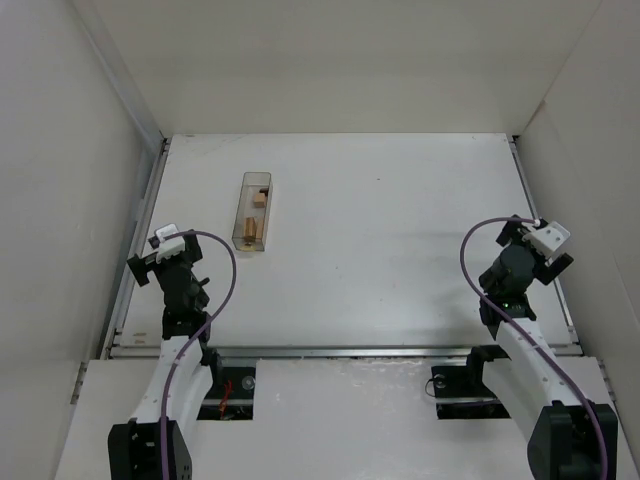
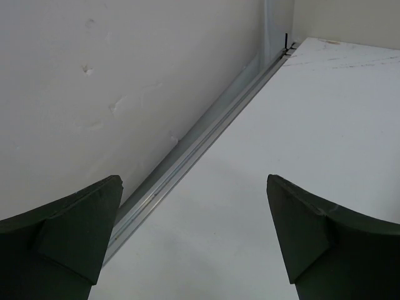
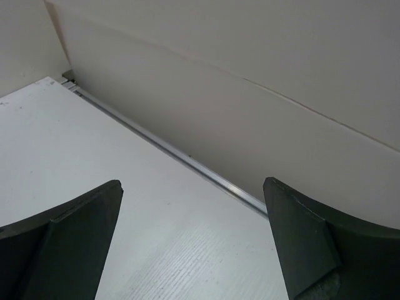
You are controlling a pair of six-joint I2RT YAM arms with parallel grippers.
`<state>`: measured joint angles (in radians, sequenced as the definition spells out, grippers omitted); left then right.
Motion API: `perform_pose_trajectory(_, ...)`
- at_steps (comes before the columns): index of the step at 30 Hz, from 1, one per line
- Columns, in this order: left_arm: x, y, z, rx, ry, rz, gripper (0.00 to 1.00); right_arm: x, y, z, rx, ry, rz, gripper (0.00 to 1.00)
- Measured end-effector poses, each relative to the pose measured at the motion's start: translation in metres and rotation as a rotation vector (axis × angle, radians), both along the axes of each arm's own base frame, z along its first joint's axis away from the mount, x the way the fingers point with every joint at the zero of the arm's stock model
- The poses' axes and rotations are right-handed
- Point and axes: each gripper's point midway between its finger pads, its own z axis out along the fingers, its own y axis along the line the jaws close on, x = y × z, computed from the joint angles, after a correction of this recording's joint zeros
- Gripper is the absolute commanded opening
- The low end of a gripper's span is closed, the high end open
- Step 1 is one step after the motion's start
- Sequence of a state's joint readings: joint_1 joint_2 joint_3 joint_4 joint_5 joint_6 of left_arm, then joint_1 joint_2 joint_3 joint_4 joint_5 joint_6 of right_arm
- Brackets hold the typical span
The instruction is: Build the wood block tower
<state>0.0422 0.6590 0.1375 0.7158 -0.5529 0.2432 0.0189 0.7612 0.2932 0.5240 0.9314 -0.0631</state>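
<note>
Small light-tan wood blocks in clear rectangular plastic box sit fwd-right of left gripper, box long axis near-to-far — right gripper well apart. Both spread wide, empty.

Pale wood blocks, clear plastic box.

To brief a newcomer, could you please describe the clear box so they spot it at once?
On the white table, look at the left half, beyond the left arm. A narrow clear box lies there lengthwise. It alone is see-through, with small tan wood blocks inside.
</note>
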Motion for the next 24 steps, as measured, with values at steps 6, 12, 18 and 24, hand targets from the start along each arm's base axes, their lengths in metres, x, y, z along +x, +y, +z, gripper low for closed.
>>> perform_pose_trajectory(6, 0.0, 0.0, 0.0, 0.003, 0.002, -0.004, 1.0, 0.005, 0.003, 0.005, -0.005, 0.023, 0.033, 1.0)
perform_pose_trajectory(12, 0.025, -0.027, 0.018, 0.05, 0.151, -0.207, 1.0, 0.034, 0.026, 0.083, -0.018, 0.025, 0.215, 1.0)
perform_pose_trajectory(18, 0.105, -0.088, 0.153, 0.036, 0.213, -0.595, 0.99, 0.086, 0.098, 0.185, 0.007, -0.081, 0.671, 1.0)
perform_pose_trajectory(24, 0.178, -0.118, 0.096, -0.139, 0.536, -0.782, 0.73, 0.143, 0.128, 0.127, 0.222, 0.128, 0.78, 0.94)
